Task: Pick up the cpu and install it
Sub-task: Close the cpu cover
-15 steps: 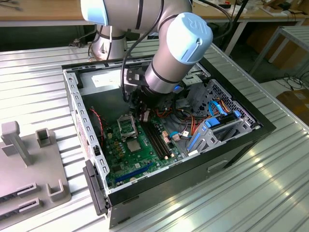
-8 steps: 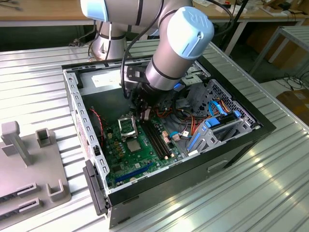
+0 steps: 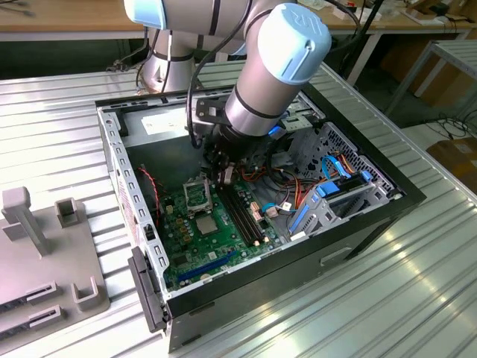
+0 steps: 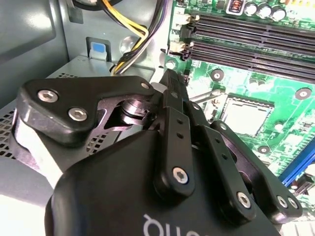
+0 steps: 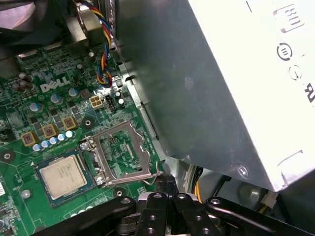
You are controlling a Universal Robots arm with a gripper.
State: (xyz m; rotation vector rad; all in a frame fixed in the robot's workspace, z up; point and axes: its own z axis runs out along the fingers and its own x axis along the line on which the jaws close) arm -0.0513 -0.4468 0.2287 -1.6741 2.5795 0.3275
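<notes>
Closed together and holding nothing, my jaws meet as two black fingers pressed into one narrow tip in both wrist views; that is my gripper point(image 5: 166, 183), hovering just above the green motherboard point(image 5: 59, 113). Closest to that tip is the cpu point(image 5: 62, 173), a small silvery-grey square plate lying flat inside its socket on the board, with the socket's hinged metal frame point(image 5: 120, 153) swung open and lying just beside it, between the cpu and my fingertips. I do not touch the cpu. In the second wrist view the same cpu point(image 4: 245, 114) sits seated in its square recess beyond my black gripper point(image 4: 170, 81), with dark memory slots point(image 4: 246, 34) running across the board farther on. A twisted bundle of coloured wires point(image 5: 102, 49) reaches a small connector on the board near the open frame. Beside the socket rises the big grey power-supply box point(image 5: 206, 83). From the exterior view, my arm point(image 3: 268, 71), silver with pale blue caps, reaches down into an open black computer case point(image 3: 246, 194) lying on a ribbed metal table point(image 3: 59, 127), and a grey fixture point(image 3: 37, 246) stands well apart at the exterior view's left.
</notes>
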